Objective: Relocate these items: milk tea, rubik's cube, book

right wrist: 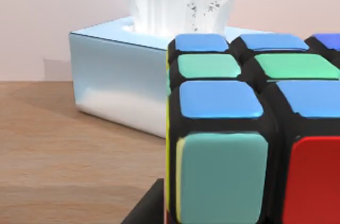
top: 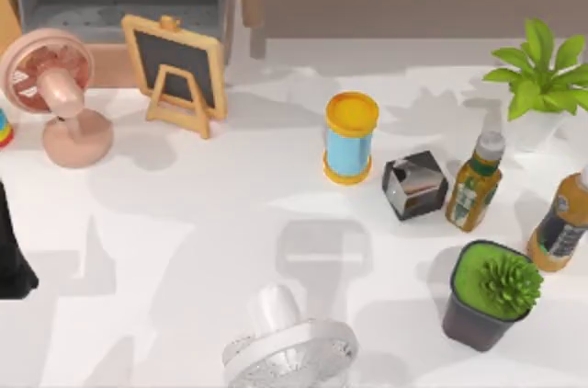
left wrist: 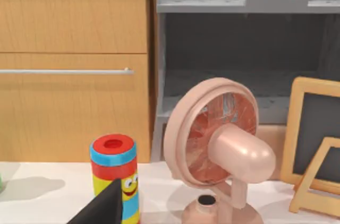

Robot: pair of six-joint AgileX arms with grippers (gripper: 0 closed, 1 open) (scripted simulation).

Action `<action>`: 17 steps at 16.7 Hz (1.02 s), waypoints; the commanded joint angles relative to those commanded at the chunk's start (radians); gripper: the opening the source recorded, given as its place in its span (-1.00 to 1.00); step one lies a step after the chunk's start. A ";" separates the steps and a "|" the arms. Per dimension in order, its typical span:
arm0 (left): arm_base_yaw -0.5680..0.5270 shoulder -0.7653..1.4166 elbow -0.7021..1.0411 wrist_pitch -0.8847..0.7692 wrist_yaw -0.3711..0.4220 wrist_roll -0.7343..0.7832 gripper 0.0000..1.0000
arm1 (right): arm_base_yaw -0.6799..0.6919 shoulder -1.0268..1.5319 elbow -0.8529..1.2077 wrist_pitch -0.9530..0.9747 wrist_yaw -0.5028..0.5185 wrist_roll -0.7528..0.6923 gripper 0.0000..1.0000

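One rubik's cube [right wrist: 255, 128] sits close up in right wrist view on a wooden surface [right wrist: 64, 155], near a tissue box [right wrist: 122, 80]. Right gripper's grip: cannot tell. Left arm [top: 14, 259] parked at table's left edge, by pink fan [top: 50, 85].

Rubik's cube [right wrist: 255, 128]: 3x3 puzzle cube, black edges. Visible stickers blue, green, teal, red, with a yellow sliver along 1 side. Upright, seen very close in the right wrist view, over a brown wooden surface [right wrist: 69, 155], in front of a pale blue tissue box [right wrist: 122, 80].
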 joint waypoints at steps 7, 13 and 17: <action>0.000 0.000 0.000 0.000 0.000 0.000 1.00 | 0.000 0.000 0.000 0.000 0.000 0.000 0.81; 0.000 0.000 0.000 0.000 0.000 0.000 1.00 | 0.000 0.000 0.000 0.000 0.000 0.000 1.00; 0.000 0.000 0.000 0.000 0.000 0.000 1.00 | 0.002 0.000 0.000 0.000 0.000 0.000 1.00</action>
